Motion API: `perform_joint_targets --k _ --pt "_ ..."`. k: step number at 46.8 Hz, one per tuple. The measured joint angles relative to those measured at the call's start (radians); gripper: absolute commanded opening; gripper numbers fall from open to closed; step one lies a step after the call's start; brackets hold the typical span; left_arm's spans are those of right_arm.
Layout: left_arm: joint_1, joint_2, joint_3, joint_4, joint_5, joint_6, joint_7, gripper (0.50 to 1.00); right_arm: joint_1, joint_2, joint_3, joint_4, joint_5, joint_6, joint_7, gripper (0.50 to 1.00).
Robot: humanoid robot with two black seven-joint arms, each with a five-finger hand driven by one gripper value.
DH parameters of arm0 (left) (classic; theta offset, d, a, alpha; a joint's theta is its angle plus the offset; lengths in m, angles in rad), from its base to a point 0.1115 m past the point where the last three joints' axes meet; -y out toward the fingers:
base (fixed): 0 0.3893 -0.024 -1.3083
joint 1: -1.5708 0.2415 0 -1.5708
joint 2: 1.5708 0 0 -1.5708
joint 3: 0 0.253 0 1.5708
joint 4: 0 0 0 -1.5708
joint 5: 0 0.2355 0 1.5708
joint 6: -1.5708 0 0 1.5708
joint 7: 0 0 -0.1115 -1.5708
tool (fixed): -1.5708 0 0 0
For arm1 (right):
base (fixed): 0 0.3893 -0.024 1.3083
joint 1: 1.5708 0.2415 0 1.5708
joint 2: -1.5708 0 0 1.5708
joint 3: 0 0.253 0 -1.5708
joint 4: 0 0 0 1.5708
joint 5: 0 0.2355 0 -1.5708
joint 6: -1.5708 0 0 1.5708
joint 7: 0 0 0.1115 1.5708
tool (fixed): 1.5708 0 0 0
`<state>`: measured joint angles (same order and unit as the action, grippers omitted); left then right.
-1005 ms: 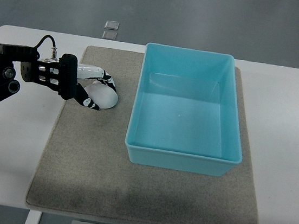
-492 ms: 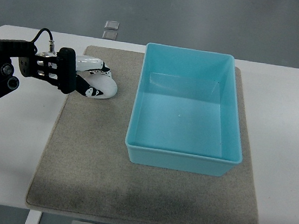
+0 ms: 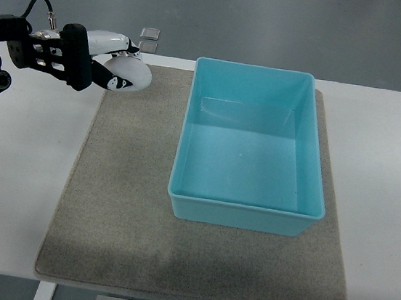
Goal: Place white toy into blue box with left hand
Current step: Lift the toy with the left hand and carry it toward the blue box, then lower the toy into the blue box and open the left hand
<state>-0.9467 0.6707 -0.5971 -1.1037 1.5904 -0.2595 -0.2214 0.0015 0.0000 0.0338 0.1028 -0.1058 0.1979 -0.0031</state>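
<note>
nearest the robot there's just bare grey mat (image 3: pixel 137 245) on the white table (image 3: pixel 386 217), nothing sitting on that front stretch. a bit further back the blue box (image 3: pixel 245 215) takes up the right half of the mat, long side running front to back, open top, looks empty inside, far wall close to the mat's far edge.

up at the far left corner of the mat is where things are happening. the left hand (image 3: pixel 108 65) comes in from the table's left edge and has its fingers (image 3: pixel 117 82) wrapped round the white toy (image 3: pixel 131 74), so it's gripping it. the toy looks lifted off the mat rather than resting on it, though from straight above that's a judgement call. it sits over the mat's far left corner, well apart from the box. right hand isn't anywhere in shot.

so the pick looks done and this reads as the carry step. next move probably needs the hand to swing right, clear the box's left wall with enough height, get over the open middle, then let the fingers go. main risk is clipping that wall or dropping short onto the mat.
</note>
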Motion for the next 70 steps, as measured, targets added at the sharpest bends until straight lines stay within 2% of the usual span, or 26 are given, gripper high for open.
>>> perform_joint_targets --k 16,28,46,63,68,70 --pt "-0.124 0.015 0.004 -0.024 -0.032 -0.026 -0.003 0.5 0.0 0.0 0.0 0.0 0.0 0.0 0.0 0.936" --pt "-0.165 0.003 0.008 -0.083 -0.032 -0.127 -0.003 0.5 0.0 0.0 0.0 0.0 0.0 0.0 0.0 0.936" --pt "-0.266 -0.155 0.114 -0.097 -0.031 -0.143 0.001 0.5 0.0 0.0 0.0 0.0 0.0 0.0 0.0 0.936" --pt "-0.243 -0.276 0.15 -0.078 -0.019 -0.136 0.01 0.501 0.0 0.0 0.0 0.0 0.0 0.0 0.0 0.936" --pt "-0.197 -0.305 0.15 -0.075 -0.013 -0.128 0.01 0.773 0.0 0.0 0.0 0.0 0.0 0.0 0.0 0.936" --pt "-0.188 -0.309 0.15 -0.072 -0.012 -0.127 0.01 0.814 0.0 0.0 0.0 0.0 0.0 0.0 0.0 0.936"
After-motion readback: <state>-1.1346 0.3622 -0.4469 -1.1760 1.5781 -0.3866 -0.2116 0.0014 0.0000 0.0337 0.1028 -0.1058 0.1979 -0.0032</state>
